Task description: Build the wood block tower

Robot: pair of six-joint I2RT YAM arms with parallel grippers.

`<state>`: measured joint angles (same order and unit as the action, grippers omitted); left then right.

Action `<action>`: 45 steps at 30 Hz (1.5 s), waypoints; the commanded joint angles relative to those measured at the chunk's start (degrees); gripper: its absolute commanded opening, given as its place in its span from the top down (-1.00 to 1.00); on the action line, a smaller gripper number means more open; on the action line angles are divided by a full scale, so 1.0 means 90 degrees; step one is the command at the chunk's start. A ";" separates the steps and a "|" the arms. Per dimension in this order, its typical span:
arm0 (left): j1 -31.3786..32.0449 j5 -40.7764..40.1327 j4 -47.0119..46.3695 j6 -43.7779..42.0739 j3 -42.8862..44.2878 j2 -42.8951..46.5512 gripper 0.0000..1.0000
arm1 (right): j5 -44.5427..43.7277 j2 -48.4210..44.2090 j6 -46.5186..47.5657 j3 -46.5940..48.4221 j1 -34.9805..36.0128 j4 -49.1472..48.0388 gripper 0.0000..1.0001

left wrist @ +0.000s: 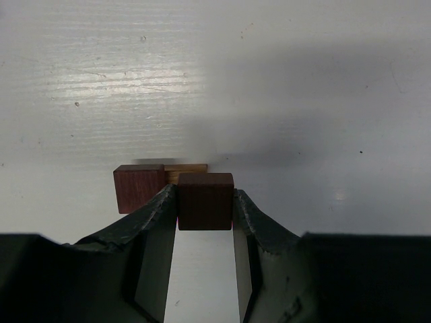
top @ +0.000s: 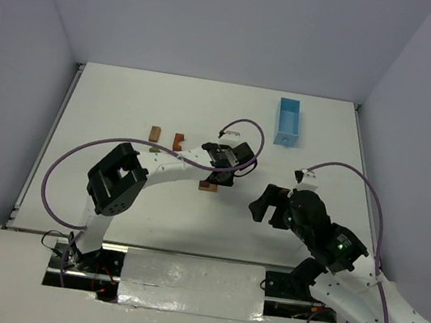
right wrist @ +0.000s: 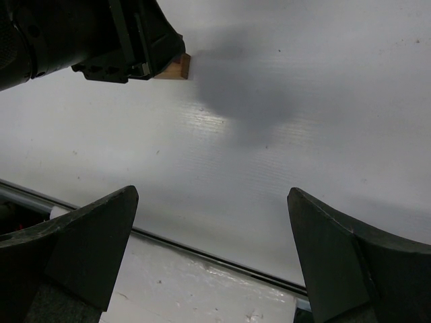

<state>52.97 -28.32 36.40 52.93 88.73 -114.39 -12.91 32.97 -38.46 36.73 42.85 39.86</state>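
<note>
My left gripper [left wrist: 205, 205] is shut on a dark brown wooden block [left wrist: 205, 195], held by its sides between the fingertips. Just beyond it on the table a reddish-brown block [left wrist: 138, 187] sits on top of a light tan block [left wrist: 186, 172]. In the top view the left gripper [top: 215, 178] hovers over these blocks [top: 208, 187] at the table's middle. A brown block [top: 154, 131] and an orange arch piece [top: 178, 141] lie apart to the far left. My right gripper [top: 267, 207] is open and empty [right wrist: 212, 222]. In the top view I see a small olive-green piece, partly hidden by the left arm.
A light-blue tray [top: 288, 122] stands at the back right. The left arm's purple cable [top: 247, 126] loops above its wrist. In the right wrist view the left gripper's body [right wrist: 101, 40] fills the upper left, with the tan block's [right wrist: 178, 67] corner showing beside it.
</note>
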 commanded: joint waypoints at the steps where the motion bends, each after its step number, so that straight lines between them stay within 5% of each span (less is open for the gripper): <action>1: 0.0032 -0.0077 -0.0041 0.0115 0.0092 -0.0073 0.18 | 0.0008 -0.0040 0.0084 0.0011 -0.0025 -0.0141 -0.99; 45: 0.0023 -0.0077 -0.0021 0.0086 -0.0113 -0.0230 -0.02 | 0.0194 -0.0079 0.0171 -0.0077 -0.0025 -0.0268 -0.99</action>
<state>52.97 -28.29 36.01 52.90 87.74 -115.35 -11.27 32.82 -37.80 36.16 42.85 39.44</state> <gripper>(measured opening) 0.511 0.996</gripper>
